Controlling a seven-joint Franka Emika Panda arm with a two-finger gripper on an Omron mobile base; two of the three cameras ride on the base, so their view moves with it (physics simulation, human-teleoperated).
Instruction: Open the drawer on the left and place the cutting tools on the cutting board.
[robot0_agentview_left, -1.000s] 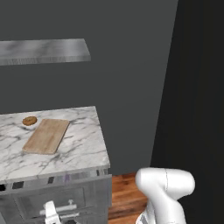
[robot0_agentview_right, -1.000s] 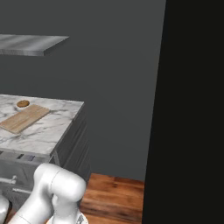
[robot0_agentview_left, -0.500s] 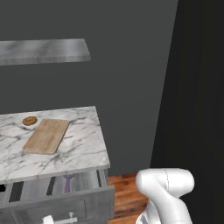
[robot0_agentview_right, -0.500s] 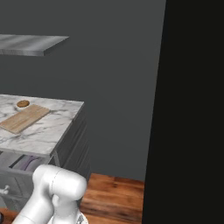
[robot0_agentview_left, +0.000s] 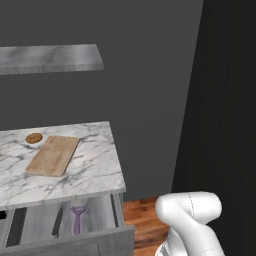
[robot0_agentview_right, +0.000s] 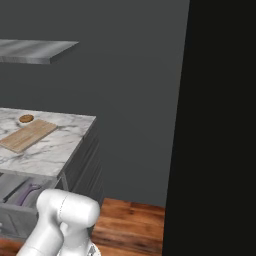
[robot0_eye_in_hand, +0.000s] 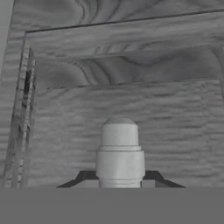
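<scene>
Left base view: drawer farther out than before.

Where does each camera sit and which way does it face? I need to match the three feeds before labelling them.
Left base view: behind the arm to its left, looking forward and down at the counter, board and open drawer; arm at lower right.
Right base view: behind to the right, same counter; arm at lower left.
Hand view: on the hand, facing the drawer front; the handle sits between the fingers.
Both base views share board, pastry and drawer.
</scene>
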